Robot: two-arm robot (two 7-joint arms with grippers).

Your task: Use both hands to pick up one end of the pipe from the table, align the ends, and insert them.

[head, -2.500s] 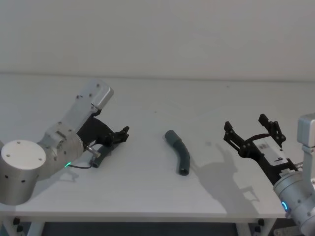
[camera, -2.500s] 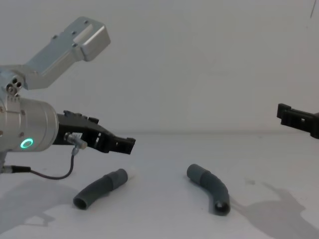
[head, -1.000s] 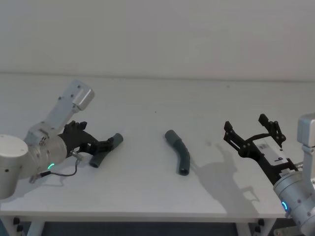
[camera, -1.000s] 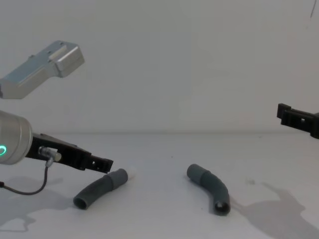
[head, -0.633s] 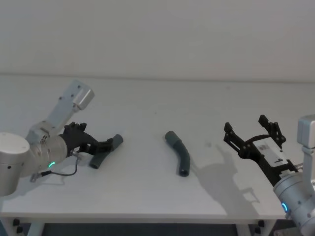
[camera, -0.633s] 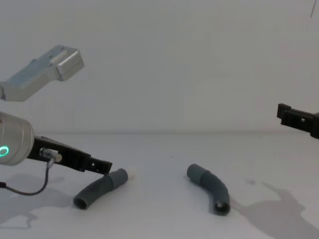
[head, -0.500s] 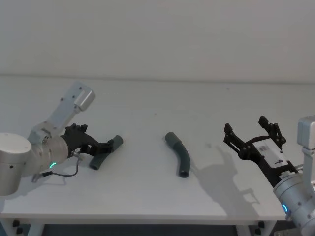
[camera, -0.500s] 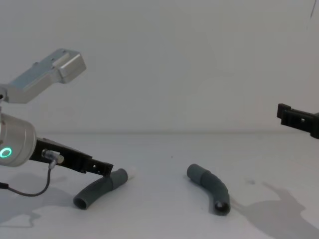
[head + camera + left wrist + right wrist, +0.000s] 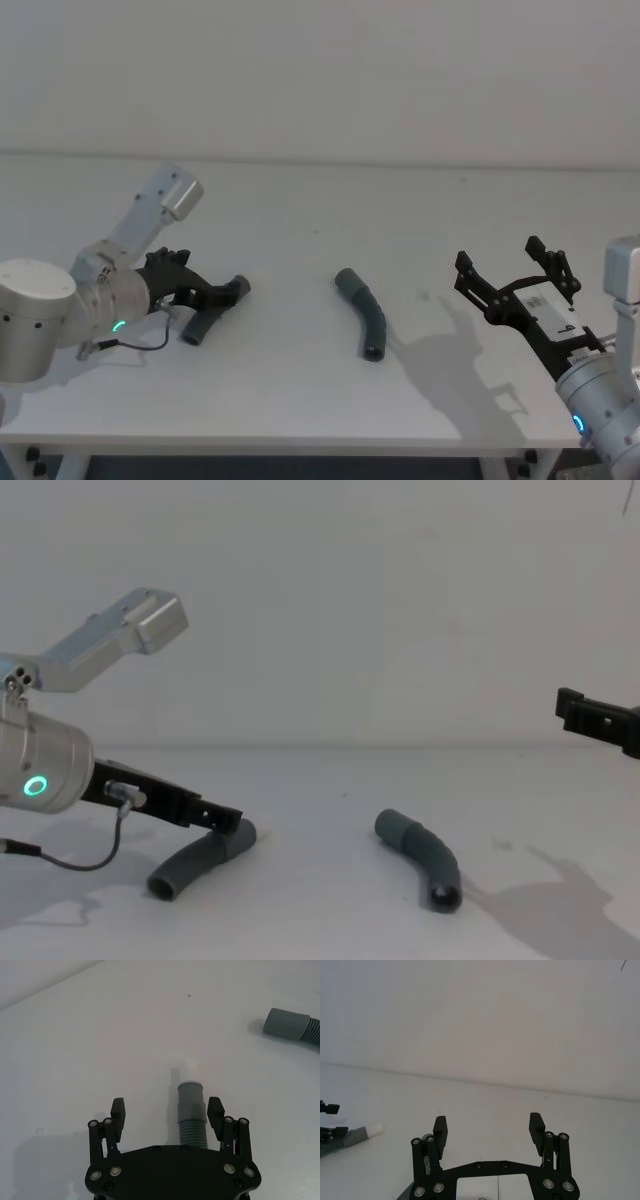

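Two dark grey ribbed pipe pieces lie on the white table (image 9: pixel 300 210). The left piece (image 9: pixel 203 318) (image 9: pixel 195 858) lies flat, and its pale narrow end (image 9: pixel 189 1066) points away from my left gripper. That left gripper (image 9: pixel 226 290) (image 9: pixel 166 1112) (image 9: pixel 228 818) is low and open, its fingers on either side of the piece's grey cuff (image 9: pixel 191 1105), which sits nearer one finger. The other piece (image 9: pixel 365 313) (image 9: pixel 425 855) lies bent at the table's middle with its dark open end toward me. My right gripper (image 9: pixel 503 256) (image 9: pixel 487 1127) hovers open and holding nothing at the right, well clear of it.
A cable loops under my left wrist (image 9: pixel 70 860) just above the table. Open white surface lies between the two pieces and behind them. The table's front edge (image 9: pixel 300 440) runs close below both arms.
My left gripper has drawn back off the left piece, dropped low, then slid forward so its open fingers straddle the cuff. Neither pipe piece nor the right arm has moved.
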